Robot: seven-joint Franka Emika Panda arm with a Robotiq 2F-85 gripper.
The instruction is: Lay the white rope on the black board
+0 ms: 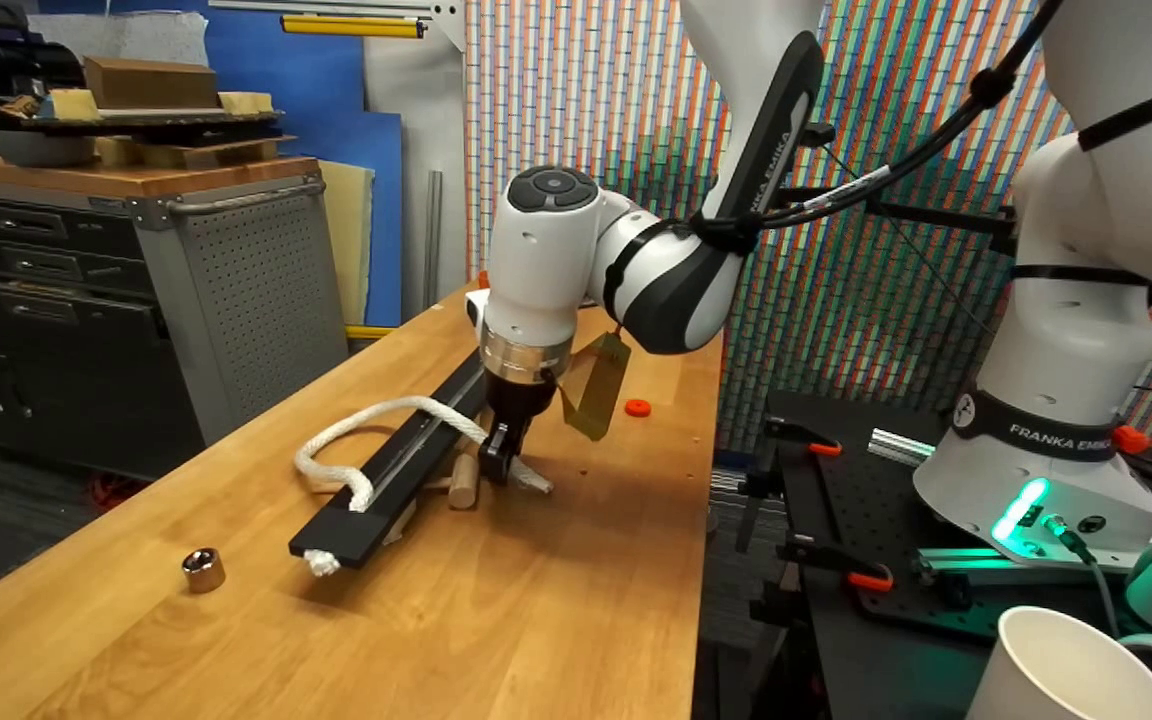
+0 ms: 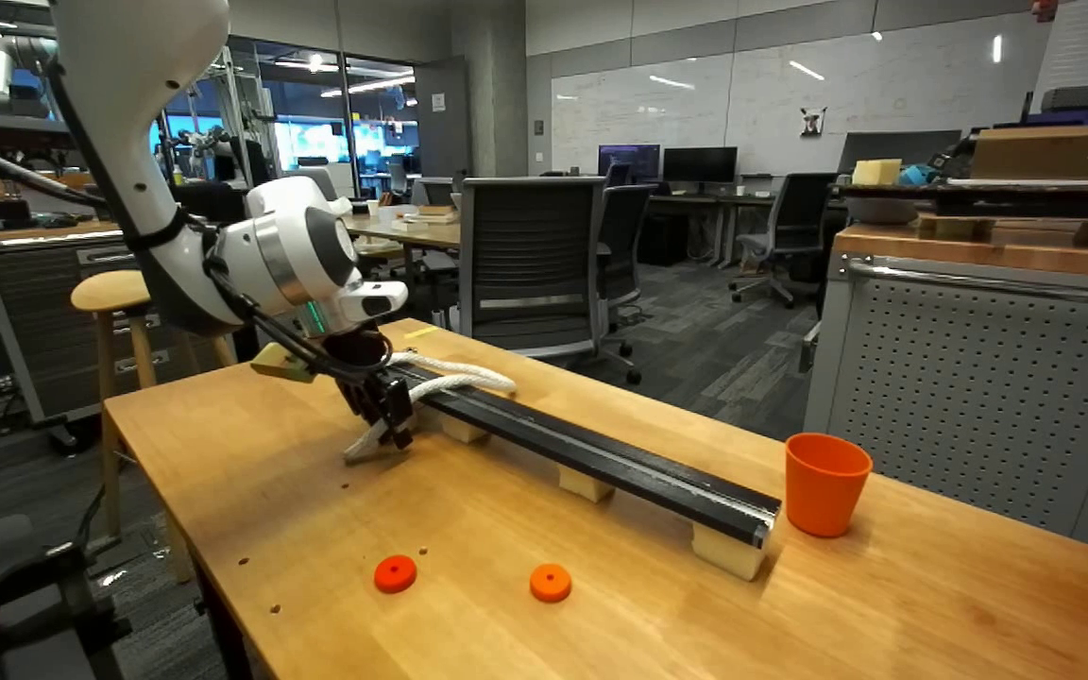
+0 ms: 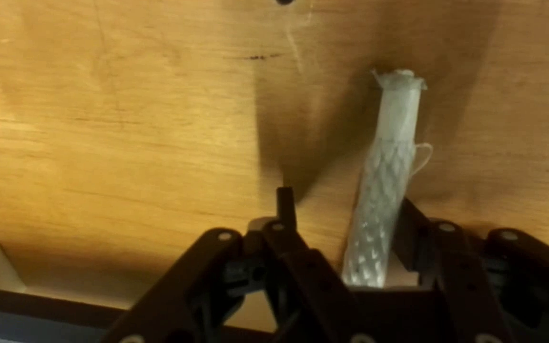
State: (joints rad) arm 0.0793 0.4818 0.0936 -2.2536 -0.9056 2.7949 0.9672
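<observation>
The black board [image 1: 394,500] lies lengthwise on the wooden table in both exterior views [image 2: 563,446], raised on blocks. The white rope [image 1: 386,405] loops over the board's far side; one part rests on its top near one end. The rope [image 2: 454,381] crosses the board to my gripper [image 2: 398,430]. A white tuft shows at the board's end; I cannot tell how it joins. In the wrist view, my gripper [image 3: 345,197] is open, with the rope [image 3: 384,176] between its fingers, close to the right finger and apart from the left. The rope's tip lies beyond the fingers, over the table.
A wooden peg [image 1: 463,482] lies beside the board near the gripper. A copper-coloured cylinder [image 1: 203,570] stands near the board's end. Pale blocks [image 2: 585,482] support the board. An orange cup [image 2: 823,486] stands at its other end. Two orange discs [image 2: 395,573] [image 2: 551,583] lie on the table.
</observation>
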